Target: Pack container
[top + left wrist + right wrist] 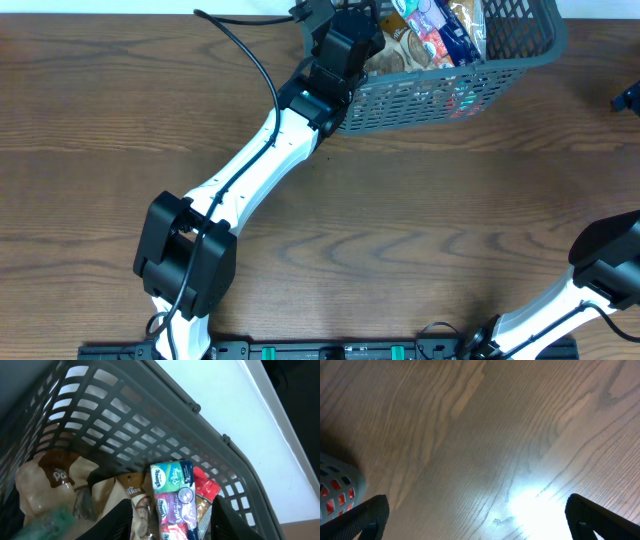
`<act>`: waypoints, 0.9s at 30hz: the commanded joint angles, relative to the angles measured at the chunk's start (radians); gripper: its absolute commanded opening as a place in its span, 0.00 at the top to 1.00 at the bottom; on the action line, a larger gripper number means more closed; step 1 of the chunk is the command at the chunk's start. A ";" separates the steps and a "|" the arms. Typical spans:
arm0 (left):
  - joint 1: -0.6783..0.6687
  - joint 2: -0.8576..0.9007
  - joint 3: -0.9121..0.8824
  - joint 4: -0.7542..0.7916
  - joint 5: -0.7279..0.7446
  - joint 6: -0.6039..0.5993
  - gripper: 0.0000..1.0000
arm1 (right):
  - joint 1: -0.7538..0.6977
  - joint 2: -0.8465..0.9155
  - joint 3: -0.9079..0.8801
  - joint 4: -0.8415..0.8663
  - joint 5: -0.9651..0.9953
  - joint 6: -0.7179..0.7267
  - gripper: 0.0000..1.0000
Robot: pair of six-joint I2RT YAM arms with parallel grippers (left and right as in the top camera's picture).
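The container (450, 85), a dark grey-blue lattice basket, stands at the table's far edge with several packets inside. My left gripper (172, 512) hangs above it, partly open. Beyond its black fingers (120, 520), in the basket, lies a pack of tissues (172, 492) in green, purple and red. Brown snack packets (55, 475) lie to the left of the pack and a red packet (206, 486) to its right. My right gripper (480, 525) is open over bare wood with nothing between its fingers.
The container wall (125, 420) shows beyond the left gripper. A corner of the container (337, 485) shows at the left of the right wrist view. The right arm (600, 270) sits at the table's near right corner. A black cable (250, 60) trails along the left arm.
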 commanded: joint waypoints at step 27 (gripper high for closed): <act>0.196 -0.777 0.060 -0.807 -0.148 0.427 0.33 | -0.005 -0.002 -0.002 0.002 0.000 0.013 0.01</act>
